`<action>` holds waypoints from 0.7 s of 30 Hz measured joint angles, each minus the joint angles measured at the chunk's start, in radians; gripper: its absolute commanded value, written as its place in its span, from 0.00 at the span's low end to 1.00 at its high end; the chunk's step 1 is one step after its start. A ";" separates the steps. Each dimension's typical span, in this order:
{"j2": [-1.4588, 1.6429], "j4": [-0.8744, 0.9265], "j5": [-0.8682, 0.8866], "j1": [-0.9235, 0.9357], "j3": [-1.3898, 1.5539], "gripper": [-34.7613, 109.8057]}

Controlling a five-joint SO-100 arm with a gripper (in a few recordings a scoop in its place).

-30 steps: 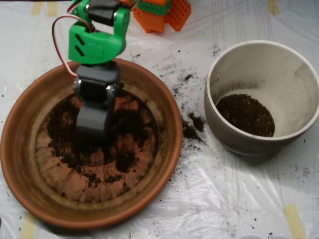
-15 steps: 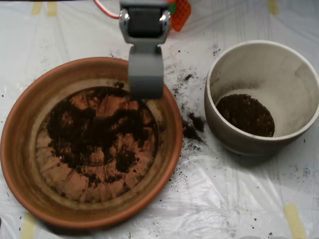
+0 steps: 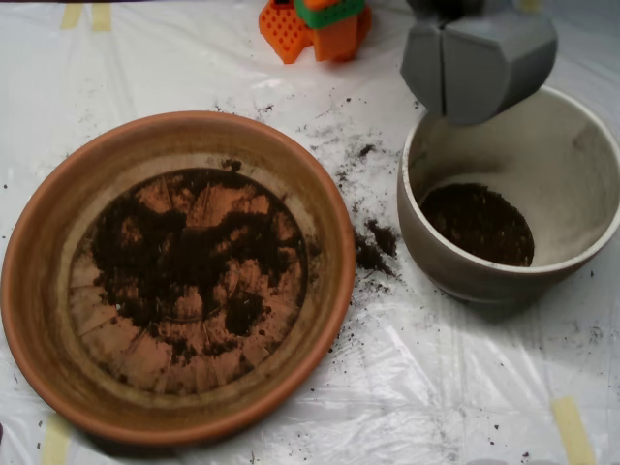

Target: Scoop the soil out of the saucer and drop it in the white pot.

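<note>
So we're at the drop step: the gripper hangs over the back-left rim of the white pot, its two halves pressed together with just a seam showing. Most soil is in the saucer, some already in the pot. Next it needs to shift inward past the rim before opening. Plenty of open room above.

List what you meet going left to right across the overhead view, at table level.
saucer holding soil → spilled soil clumps on the plastic sheet → white pot, with the grey tool hanging over its upper-left rim.
</note>
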 measured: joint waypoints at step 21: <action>-0.054 -0.026 0.147 0.202 0.058 0.49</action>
